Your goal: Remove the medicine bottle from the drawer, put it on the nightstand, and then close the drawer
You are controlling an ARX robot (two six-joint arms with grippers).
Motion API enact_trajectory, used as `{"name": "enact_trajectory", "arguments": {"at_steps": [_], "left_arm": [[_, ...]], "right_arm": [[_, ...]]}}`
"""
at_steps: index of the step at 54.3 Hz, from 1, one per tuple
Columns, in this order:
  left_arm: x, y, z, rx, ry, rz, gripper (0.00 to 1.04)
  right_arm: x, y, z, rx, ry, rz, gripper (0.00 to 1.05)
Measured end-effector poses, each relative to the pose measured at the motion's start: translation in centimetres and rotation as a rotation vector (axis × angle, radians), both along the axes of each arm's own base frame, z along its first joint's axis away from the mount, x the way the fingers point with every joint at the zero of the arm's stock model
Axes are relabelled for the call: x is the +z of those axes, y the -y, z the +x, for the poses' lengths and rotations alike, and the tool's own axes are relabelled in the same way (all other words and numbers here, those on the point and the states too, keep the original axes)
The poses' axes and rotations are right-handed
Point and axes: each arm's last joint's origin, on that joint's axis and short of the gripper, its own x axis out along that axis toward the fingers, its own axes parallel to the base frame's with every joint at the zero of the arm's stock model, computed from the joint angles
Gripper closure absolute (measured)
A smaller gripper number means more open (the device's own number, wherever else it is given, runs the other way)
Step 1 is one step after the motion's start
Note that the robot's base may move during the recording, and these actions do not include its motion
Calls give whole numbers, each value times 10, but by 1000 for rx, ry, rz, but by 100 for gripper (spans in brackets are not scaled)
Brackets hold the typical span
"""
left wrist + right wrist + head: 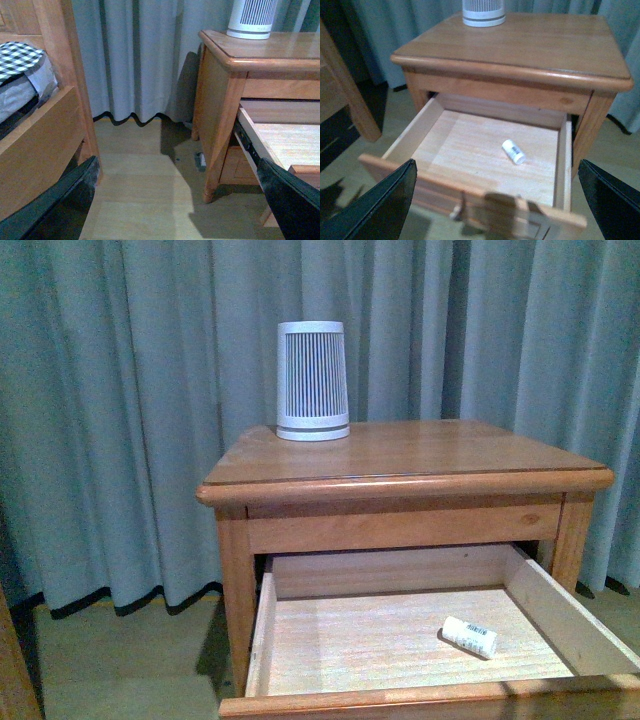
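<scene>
The medicine bottle [470, 636] is seen lying on its side in the opened drawer [565, 620] of the nightstand [420, 450] — the left end effector [175, 210] and right end effector [492, 200] are released, empty.

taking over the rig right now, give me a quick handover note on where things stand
Left gripper: open, empty, off to the side of the nightstand above the floor.
Right gripper: open, empty, hovering in front of and above the open drawer.
Medicine bottle: lying on its side on the drawer floor, toward the right front in the front view, not touched.
A ribbed white cylinder stands at the back left of the nightstand top; the rest of the top is bare wood.
Done: drawer pulled open.
Left: grasp the bottle, set it on the nightstand top, push the drawer shut.
</scene>
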Motion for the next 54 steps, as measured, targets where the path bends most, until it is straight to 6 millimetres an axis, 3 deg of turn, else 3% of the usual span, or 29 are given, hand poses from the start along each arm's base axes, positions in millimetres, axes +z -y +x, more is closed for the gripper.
{"name": "enact_trajectory", "arguments": {"at_steps": [6,11,20,30,41,54], "left_arm": [[0,0,0,0,0,0,7],[0,0,0,0,0,0,7],[0,0,0,0,0,0,7],[0,0,0,0,0,0,7],[0,0,0,0,0,0,7],[0,0,0,0,0,0,7]], "right_arm": [[6,-2,53,-16,-51,-45,7],[-7,-3,96,-28,-160,-79,7],[-62,-10,162,-22,-369,-145,7],[-104,-30,200,29,-461,-192,7],[-113,-45,232,71,-465,-229,7],[-130,-40,261,62,-501,-254,7]]}}
